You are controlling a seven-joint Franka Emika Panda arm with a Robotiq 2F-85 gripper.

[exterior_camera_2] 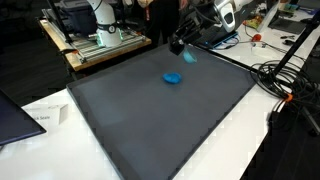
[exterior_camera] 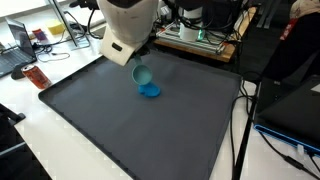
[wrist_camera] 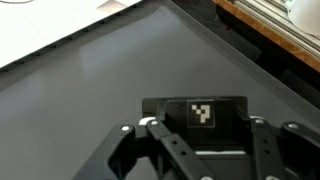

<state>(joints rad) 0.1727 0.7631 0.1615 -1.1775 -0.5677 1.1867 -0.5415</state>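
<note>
In both exterior views my gripper [exterior_camera: 132,45] [exterior_camera_2: 181,47] hangs over the far part of a dark grey mat [exterior_camera: 130,130] [exterior_camera_2: 160,120]. It is shut on a light blue cup [exterior_camera: 141,74] [exterior_camera_2: 189,55], which is tilted and clear of the mat. Just below the cup, a darker blue low piece [exterior_camera: 150,90] [exterior_camera_2: 173,79] lies on the mat. In the wrist view the gripper [wrist_camera: 200,128] shows a black plate with a square marker [wrist_camera: 201,113] between its fingers; the cup is hidden there.
The mat lies on a white table. A red object [exterior_camera: 37,77] and a laptop [exterior_camera: 14,52] sit beyond one edge. A framed rig with electronics [exterior_camera: 200,36] [exterior_camera_2: 100,40] stands behind. Cables [exterior_camera_2: 282,82] and another laptop [exterior_camera_2: 15,115] border the mat.
</note>
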